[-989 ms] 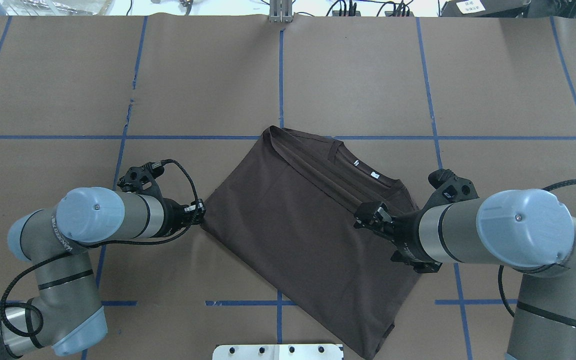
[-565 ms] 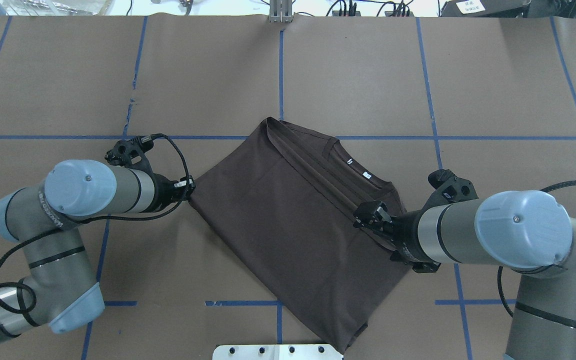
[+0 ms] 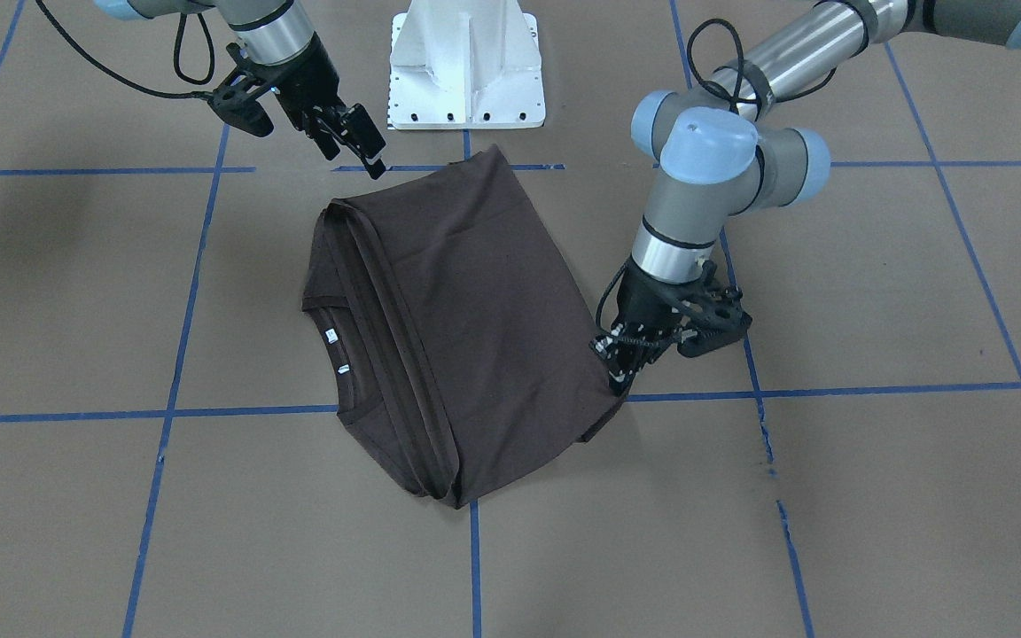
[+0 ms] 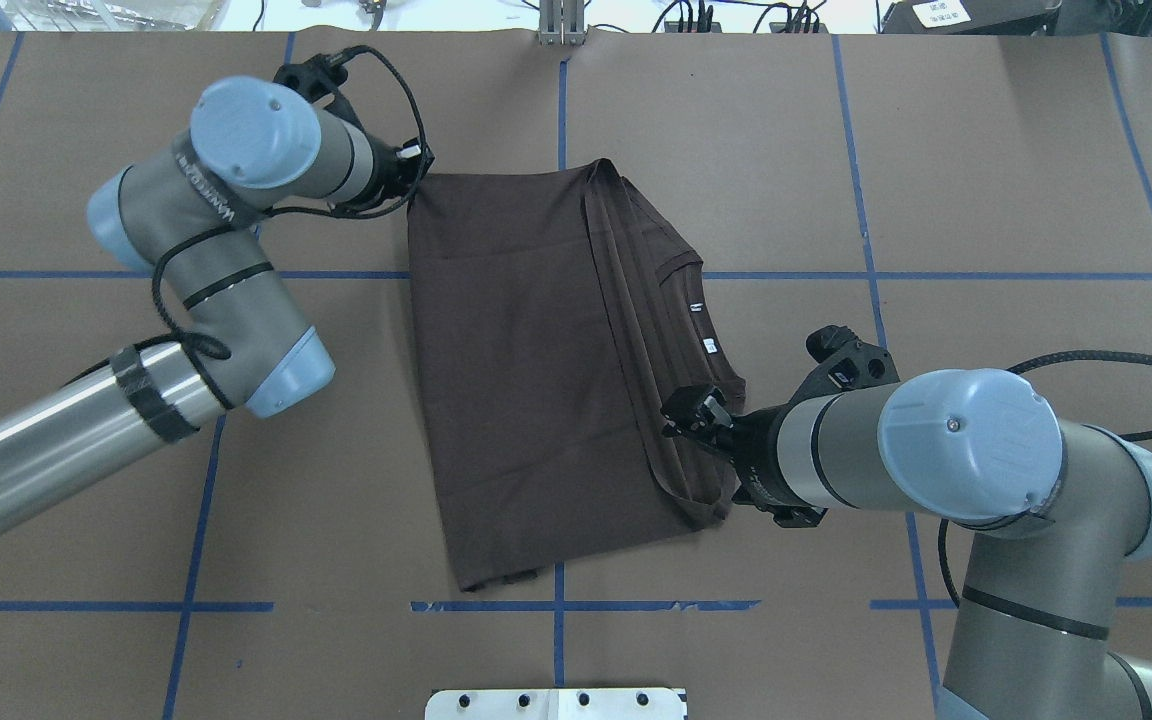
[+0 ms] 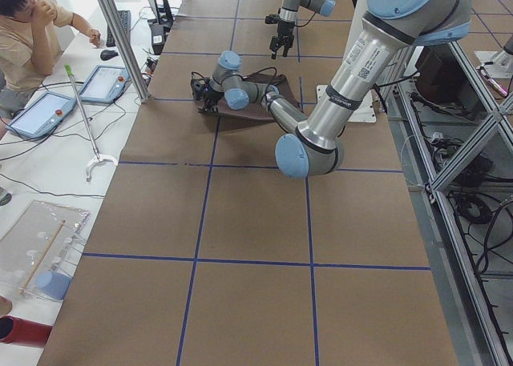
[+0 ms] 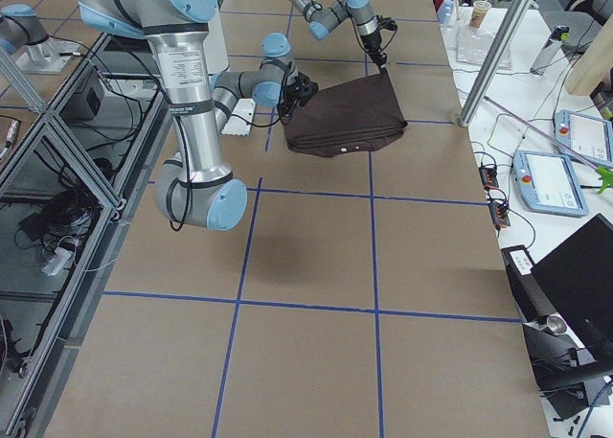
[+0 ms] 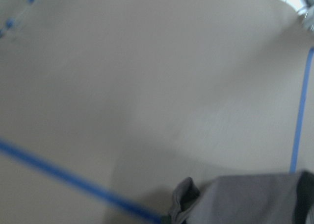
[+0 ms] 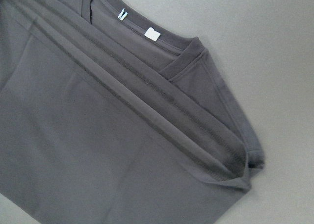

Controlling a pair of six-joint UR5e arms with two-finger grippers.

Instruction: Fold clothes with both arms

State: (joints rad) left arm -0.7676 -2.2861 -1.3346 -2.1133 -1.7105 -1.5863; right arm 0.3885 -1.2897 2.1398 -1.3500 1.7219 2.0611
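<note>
the t-shirt point(image 4: 516, 360) is in the middle of the overhead frame, its upper left corner lifted off the table, already folded lengthwise into a long panel, with the sleeves tucked in and stacked edges running beside the collar and its white labels point(image 4: 709, 345). i'd judge the crosswise folds are what you have left. the left pincer point(image 4: 416, 182) sits at the panel's upper left corner and looks closed on that corner. the right pincer point(image 4: 688, 418) hovers open over the sleeve side, right of centre, holding nothing. the counter point(image 4: 986, 150) is brown paper with a blue tape grid. in the left side view an operator point(image 5: 32, 30) sits upper left by two tablets point(image 5: 103, 84).
</note>
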